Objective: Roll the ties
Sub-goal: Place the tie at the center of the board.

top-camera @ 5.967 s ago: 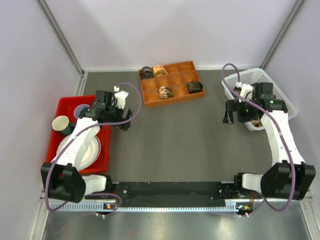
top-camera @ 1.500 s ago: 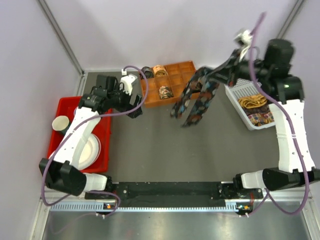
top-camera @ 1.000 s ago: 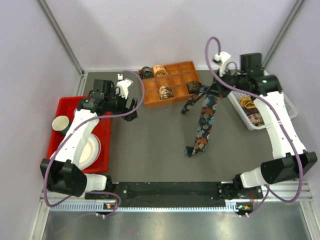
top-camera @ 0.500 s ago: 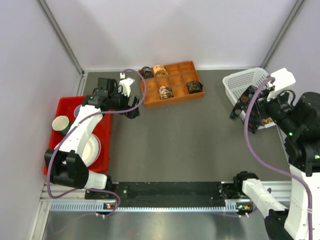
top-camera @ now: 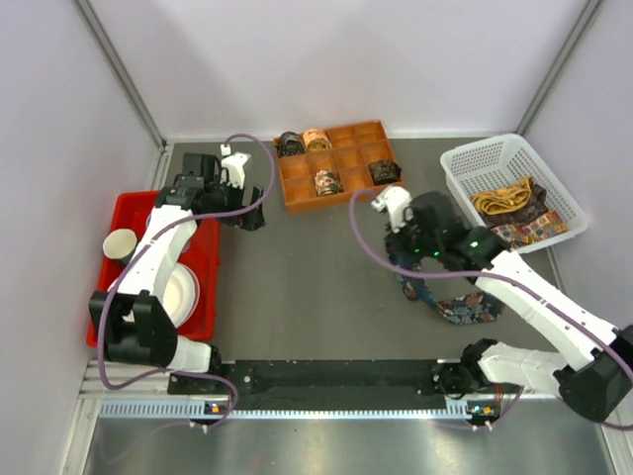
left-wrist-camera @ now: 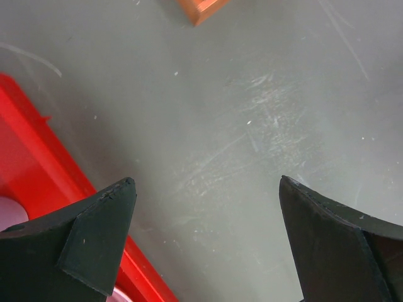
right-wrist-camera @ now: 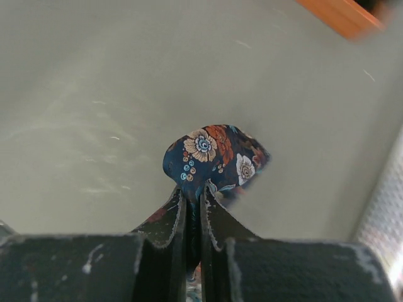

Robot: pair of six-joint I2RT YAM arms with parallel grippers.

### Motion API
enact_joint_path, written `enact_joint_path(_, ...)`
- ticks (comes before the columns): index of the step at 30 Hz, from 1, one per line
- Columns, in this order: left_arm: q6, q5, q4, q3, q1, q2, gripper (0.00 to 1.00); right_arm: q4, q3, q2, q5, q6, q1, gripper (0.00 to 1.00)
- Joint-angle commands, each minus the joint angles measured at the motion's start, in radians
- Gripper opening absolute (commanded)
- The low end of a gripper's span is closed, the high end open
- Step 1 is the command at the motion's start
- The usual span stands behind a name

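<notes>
the grey table (top-camera: 297, 297) bears a white basket (top-camera: 465, 156) at 2 o'clock with three loose ties (top-camera: 504, 198) showing, and an orange tray (top-camera: 341, 202) at 12 with four rolled ties (top-camera: 327, 182). one dark floral tie (top-camera: 463, 309) lies right of centre, long axis 10 to 4 o'clock, its 10 o'clock end pinched in the right gripper (right-wrist-camera: 193, 194). the left gripper (left-wrist-camera: 204, 182) is spread wide at 10 o'clock.

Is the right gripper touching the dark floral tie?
Touching. The right wrist view shows the right gripper shut on the dark floral tie, with the fabric pinched in its closed jaws.
</notes>
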Motion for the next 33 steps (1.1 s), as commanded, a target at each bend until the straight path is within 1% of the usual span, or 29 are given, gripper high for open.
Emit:
enact_joint_path(1, -0.019, 0.050, -0.014, 0.024, 0.047, 0.026, 0.99, 0.202, -0.047, 0.058, 0.049, 0.079, 0.215, 0.00)
enact_joint_path(2, -0.017, 0.055, -0.014, 0.029, 0.059, 0.028, 0.99, 0.213, -0.056, 0.102, 0.032, 0.090, 0.255, 0.00)
enact_joint_path(3, -0.017, 0.058, -0.014, 0.032, 0.062, 0.034, 0.99, 0.228, -0.061, 0.122, 0.037, 0.090, 0.342, 0.00)
enact_joint_path(5, -0.016, 0.066, -0.009, 0.032, 0.073, 0.039, 0.99, 0.257, -0.058, 0.174, 0.037, 0.076, 0.406, 0.00)
enact_joint_path(6, -0.011, 0.081, -0.011, 0.032, 0.073, 0.045, 0.99, 0.250, -0.044, 0.238, 0.031, 0.074, 0.437, 0.00)
enact_joint_path(7, -0.003, 0.092, -0.009, 0.033, 0.073, 0.048, 0.99, 0.218, -0.027, 0.277, 0.014, 0.073, 0.466, 0.18)
enact_joint_path(8, 0.006, 0.102, -0.018, 0.035, 0.073, 0.051, 0.99, 0.195, 0.011, 0.311, -0.015, 0.070, 0.471, 0.31)
enact_joint_path(9, 0.020, 0.110, -0.023, 0.036, 0.073, 0.060, 0.99, 0.178, 0.024, 0.337, -0.046, 0.068, 0.471, 0.46)
enact_joint_path(10, 0.027, 0.119, -0.028, 0.036, 0.073, 0.063, 0.99, 0.164, 0.028, 0.355, -0.052, 0.061, 0.466, 0.66)
enact_joint_path(11, 0.041, 0.130, -0.032, 0.035, 0.073, 0.066, 0.99, 0.147, 0.018, 0.343, -0.080, 0.027, 0.452, 0.68)
enact_joint_path(12, 0.091, 0.159, -0.048, 0.035, 0.073, 0.075, 0.99, 0.138, 0.008, 0.317, -0.110, 0.016, 0.431, 0.73)
enact_joint_path(13, 0.115, 0.211, -0.055, 0.035, 0.073, 0.080, 0.99, 0.122, 0.001, 0.252, -0.152, 0.008, 0.391, 0.86)
enact_joint_path(14, 0.133, 0.248, -0.058, 0.033, 0.071, 0.086, 0.99, 0.060, -0.005, 0.215, -0.252, -0.005, 0.295, 0.91)
enact_joint_path(16, 0.190, 0.312, -0.065, 0.039, 0.058, 0.106, 0.99, -0.026, -0.001, 0.127, -0.340, -0.059, 0.181, 0.98)
enact_joint_path(17, 0.204, 0.314, -0.063, 0.044, 0.023, 0.128, 0.99, -0.115, -0.002, 0.095, -0.403, -0.115, 0.049, 0.98)
enact_joint_path(19, 0.253, 0.305, -0.060, 0.070, -0.034, 0.155, 0.97, -0.199, -0.015, 0.026, -0.466, -0.197, -0.093, 0.98)
enact_joint_path(20, 0.271, 0.284, -0.049, 0.075, -0.106, 0.177, 0.97, -0.226, -0.034, -0.031, -0.479, -0.255, -0.184, 0.97)
enact_joint_path(21, 0.306, 0.276, -0.037, 0.081, -0.145, 0.186, 0.94, -0.309, -0.038, -0.048, -0.489, -0.299, -0.333, 0.95)
enact_joint_path(22, 0.326, 0.277, -0.007, 0.082, -0.181, 0.194, 0.93, -0.350, -0.038, -0.057, -0.494, -0.352, -0.415, 0.93)
enact_joint_path(23, 0.346, 0.285, 0.013, 0.085, -0.256, 0.206, 0.92, -0.379, -0.027, -0.056, -0.496, -0.419, -0.489, 0.91)
enact_joint_path(24, 0.377, 0.285, 0.035, 0.085, -0.293, 0.211, 0.91, -0.451, -0.015, -0.050, -0.517, -0.451, -0.655, 0.89)
enact_joint_path(25, 0.408, 0.293, 0.062, 0.098, -0.332, 0.220, 0.91, -0.482, 0.002, -0.040, -0.540, -0.485, -0.724, 0.89)
enact_joint_path(26, 0.443, 0.299, 0.064, 0.111, -0.411, 0.243, 0.91, -0.506, 0.030, -0.025, -0.543, -0.517, -0.776, 0.88)
enact_joint_path(27, 0.511, 0.279, 0.063, 0.130, -0.453, 0.259, 0.91, -0.520, 0.039, 0.005, -0.536, -0.527, -0.869, 0.87)
enact_joint_path(28, 0.544, 0.265, 0.063, 0.172, -0.494, 0.278, 0.91, -0.560, 0.050, 0.025, -0.538, -0.544, -0.913, 0.86)
enact_joint_path(29, 0.576, 0.262, 0.043, 0.202, -0.561, 0.328, 0.91, -0.571, 0.067, 0.041, -0.540, -0.571, -0.957, 0.86)
enact_joint_path(30, 0.646, 0.271, 0.022, 0.235, -0.593, 0.358, 0.91, -0.582, 0.074, 0.070, -0.535, -0.581, -0.989, 0.84)
enact_joint_path(31, 0.676, 0.274, 0.000, 0.312, -0.622, 0.391, 0.91, -0.609, 0.082, 0.082, -0.534, -0.594, -1.044, 0.83)
enact_joint_path(33, 0.733, 0.282, -0.066, 0.396, -0.697, 0.496, 0.91, -0.626, 0.102, 0.098, -0.525, -0.630, -1.080, 0.82)
